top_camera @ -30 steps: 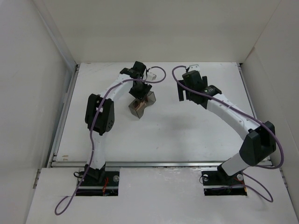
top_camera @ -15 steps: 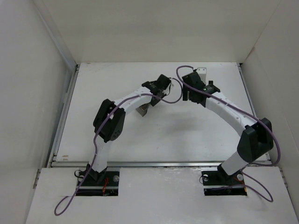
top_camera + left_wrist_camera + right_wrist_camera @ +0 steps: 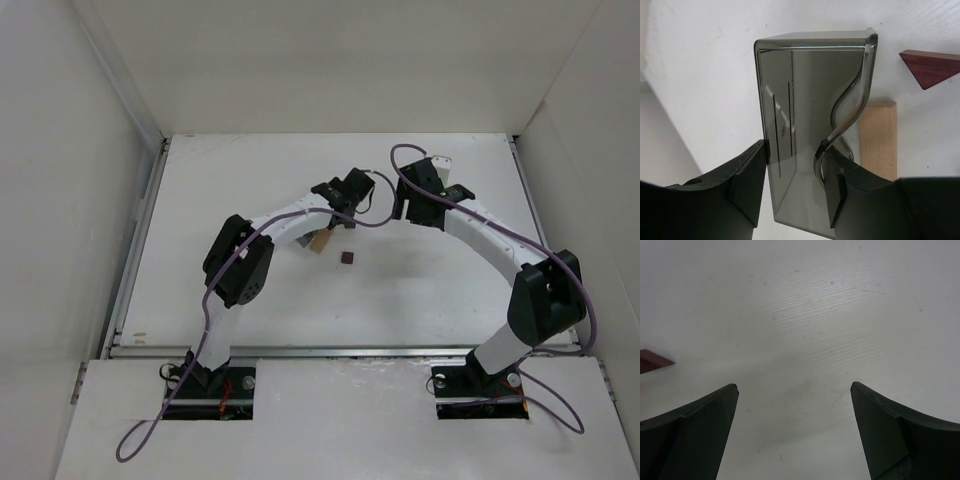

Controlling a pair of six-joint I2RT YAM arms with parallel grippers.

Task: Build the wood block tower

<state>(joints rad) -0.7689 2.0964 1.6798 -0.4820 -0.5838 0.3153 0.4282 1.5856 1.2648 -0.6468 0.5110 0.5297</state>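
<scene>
Item: wood block pieces, loose. Change recorded: a second ago the bin (image 3: pixel 810 75) was carried tilted at 11 o'clock of bench (image 3: pixel 430 280) centre with no blocks seen on the surface; now a tan block (image 3: pixel 320 242) and a red-brown wedge (image 3: pixel 347 258) are laid out near centre, apart from each other and unstacked. From this it is judged that the pieces have been tipped out and the tower is not begun. Left gripper (image 3: pixel 795 150): clamped across the bin's walls. Right gripper (image 3: pixel 792 385): spread wide, nothing held, over bare bench at 3 o'clock of the blocks. Orientation, overhead view: the tan block is lying flat, long axis roughly 1 to 7 o'clock. Left wrist view: the wedge's long edge runs 9 to 3 o'clock, apex toward 6 o'clock.
</scene>
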